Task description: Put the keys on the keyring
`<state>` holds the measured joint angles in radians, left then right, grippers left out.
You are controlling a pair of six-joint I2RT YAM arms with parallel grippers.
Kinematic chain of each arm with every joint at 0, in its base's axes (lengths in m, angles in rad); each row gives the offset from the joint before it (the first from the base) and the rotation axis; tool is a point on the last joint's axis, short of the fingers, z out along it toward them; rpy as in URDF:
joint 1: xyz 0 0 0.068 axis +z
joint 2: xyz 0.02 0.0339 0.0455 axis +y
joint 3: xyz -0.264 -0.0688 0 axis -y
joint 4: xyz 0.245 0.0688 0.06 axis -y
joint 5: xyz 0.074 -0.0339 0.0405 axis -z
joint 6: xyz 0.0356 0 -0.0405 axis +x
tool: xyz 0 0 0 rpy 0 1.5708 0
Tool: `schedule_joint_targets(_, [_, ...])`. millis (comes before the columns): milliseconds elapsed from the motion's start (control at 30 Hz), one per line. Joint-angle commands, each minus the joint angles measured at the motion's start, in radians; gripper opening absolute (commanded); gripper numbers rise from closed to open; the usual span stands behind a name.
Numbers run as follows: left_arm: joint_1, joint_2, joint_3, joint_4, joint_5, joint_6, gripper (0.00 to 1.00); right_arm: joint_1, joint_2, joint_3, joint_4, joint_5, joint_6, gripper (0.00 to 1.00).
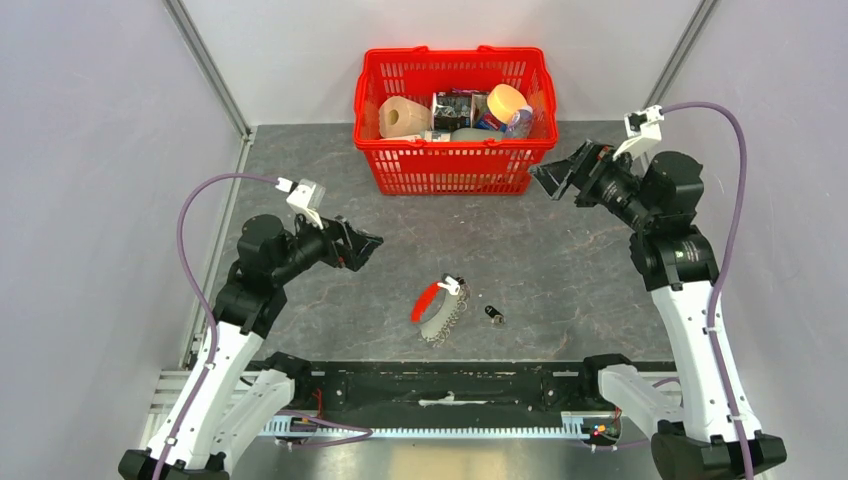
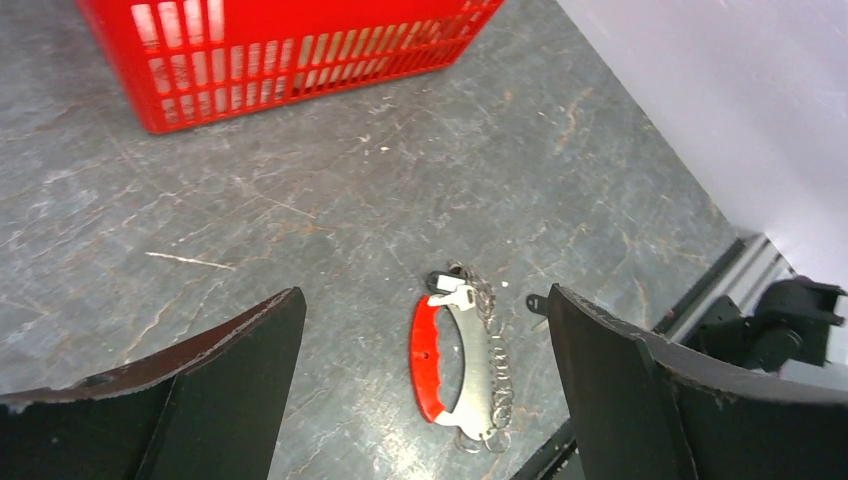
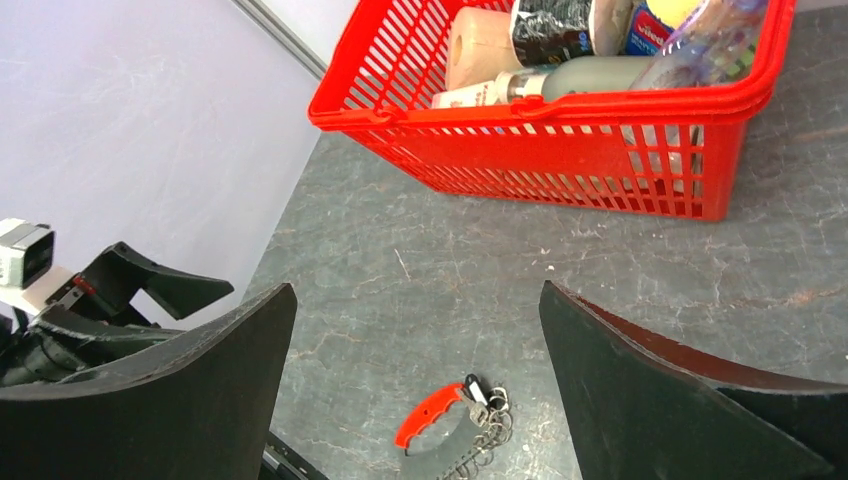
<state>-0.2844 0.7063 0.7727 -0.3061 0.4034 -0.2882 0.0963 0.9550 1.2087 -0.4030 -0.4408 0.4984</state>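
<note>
The desk is mottled grey, veined like slate. The keyring has a bright red strap, silvery chain and white tag. The keys are black-headed. The basket is red lattice. The fingers are black.

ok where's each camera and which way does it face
top external: above, behind the bases, looking down at the table; both arms show
left wrist: on the left arm, aimed at the keyring; own open fingers show
right wrist: on the right arm, aimed at the red basket; own fingers, left gripper show
shared: keyring, basket
</note>
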Motion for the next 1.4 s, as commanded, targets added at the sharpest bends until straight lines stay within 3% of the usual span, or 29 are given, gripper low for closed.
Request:
schedule_joint_targets(0, [0.004,0.0,0.007,0.062,0.118,-0.031,0.97,0.0,0.043,-0.014,-0.037,0.013,0.037,0.99])
schedule_joint_targets(133, [-0.001,-0.009,0.006,0.064,0.127,-0.025,0.97,-0.001,0.096,0.057,-0.159,0.028,0.07,0.99])
schedule_joint_targets(267, [-0.013,-0.008,0.032,0.048,0.123,-0.012,0.97,-0.001,0.077,0.051,-0.139,-0.169,0.083,0.99])
schedule_joint_targets(467, [-0.016,0.032,0.146,0.001,0.238,-0.048,0.97,0.002,-0.095,0.003,-0.21,0.041,0.01,0.99])
schedule_joint_targets(700, [-0.059,0.043,0.184,-0.035,0.263,-0.07,0.97,0.011,-0.167,0.059,-0.339,-0.018,-0.028,0.99])
schedule_joint_targets(800, [-0.161,0.069,0.179,-0.053,0.18,-0.067,0.97,0.013,-0.176,0.049,-0.378,-0.03,-0.046,0.99])
schedule_joint_targets(967, [-0.463,0.169,0.162,-0.069,-0.126,-0.036,0.98,0.023,-0.191,-0.022,-0.399,-0.038,-0.038,0.99])
schedule_joint_targets(1067, [-0.577,0.235,0.13,-0.037,-0.239,-0.054,0.97,0.036,-0.188,-0.072,-0.4,-0.028,-0.025,0.93])
schedule_joint_targets(1367, [-0.652,0.303,0.018,0.08,-0.346,-0.103,0.97,0.234,-0.109,-0.136,-0.398,0.154,-0.025,0.91])
